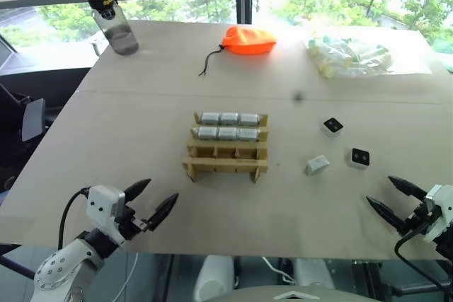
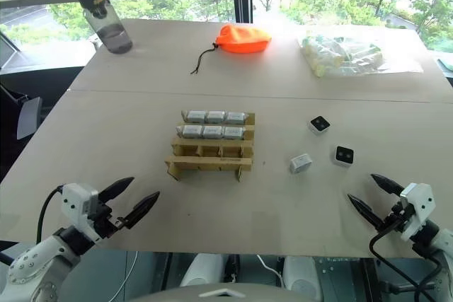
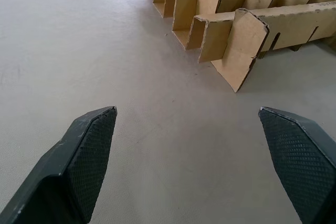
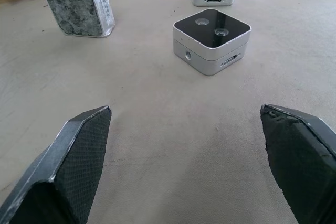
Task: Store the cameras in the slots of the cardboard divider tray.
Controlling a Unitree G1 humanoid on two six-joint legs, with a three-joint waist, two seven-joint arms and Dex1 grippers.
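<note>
On table (image 1: 141, 104) centre, cardboard divider tray (image 1: 226, 162), far rows filled; three cameras (image 1: 359, 157) at three o'clock; we hold left gripper (image 1: 150, 201) and right gripper (image 1: 396, 198) wide, empty; approach nearest camera squarely.

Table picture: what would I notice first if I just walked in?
Probably the bright orange pouch at the far side of the table. Next, the cardboard divider tray in the middle, its two far rows filled with cameras, and three loose cameras to its right.
</note>
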